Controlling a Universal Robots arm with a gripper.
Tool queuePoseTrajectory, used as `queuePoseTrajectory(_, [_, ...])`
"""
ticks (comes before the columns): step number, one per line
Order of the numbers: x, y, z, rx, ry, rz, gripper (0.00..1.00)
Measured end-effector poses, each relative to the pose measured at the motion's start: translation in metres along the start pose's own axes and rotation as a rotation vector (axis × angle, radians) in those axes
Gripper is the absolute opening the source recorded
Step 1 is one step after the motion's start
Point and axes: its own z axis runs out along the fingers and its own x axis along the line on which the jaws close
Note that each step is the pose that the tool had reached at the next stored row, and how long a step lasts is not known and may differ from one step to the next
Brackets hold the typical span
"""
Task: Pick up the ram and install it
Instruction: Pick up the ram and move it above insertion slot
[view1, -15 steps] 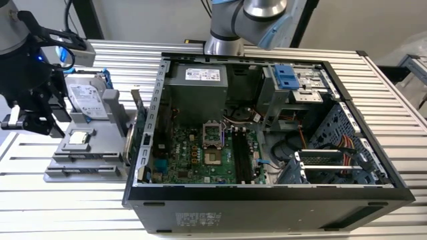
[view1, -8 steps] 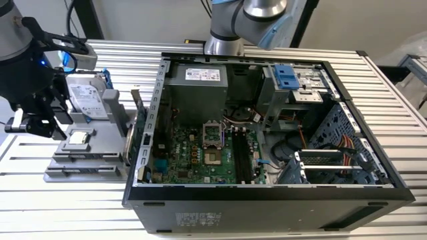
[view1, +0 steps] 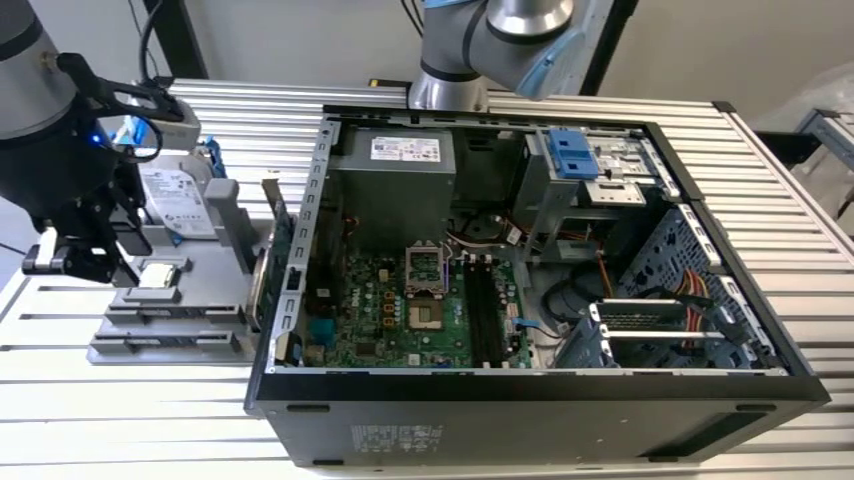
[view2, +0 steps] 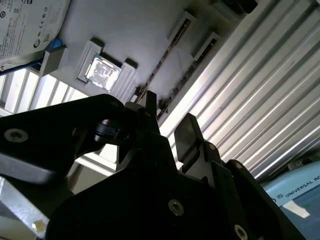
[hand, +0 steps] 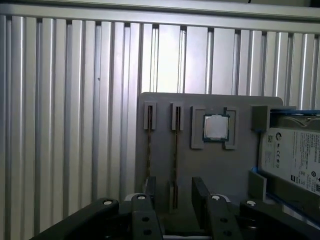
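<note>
Shows, at the exterior view's left, the gripper (view1: 100, 265) low over a grey parts holder (view1: 214, 345) on the bench (view1: 134, 420); further right, an open computer case (view1: 534, 410) with black memory slots (view1: 483, 310) waiting. Adds, in the first wrist view, finer detail: two sticks (hand: 149, 150) standing on edge in the holder, probably for an easy pinch, with the ram (hand: 175, 150) between spread, empty fingers (hand: 201, 192). Confirms that open gap in the second wrist view.

Two ram sticks (hand: 175, 155), one processor chip (hand: 216, 126) and one hard drive (hand: 295, 157) sit on one gray holder (hand: 200, 170) in the first wrist view. In the exterior view, one open computer case (view1: 534, 405) fills the middle of the frame, with one upright card (view1: 276, 255) left of it, all on one counter (view1: 134, 420).
</note>
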Motion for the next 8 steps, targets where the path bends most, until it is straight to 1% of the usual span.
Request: queuePoseTrajectory(8, [0.0016, -0.0017, 0.01, 0.0, 0.0, 0.0, 1.0])
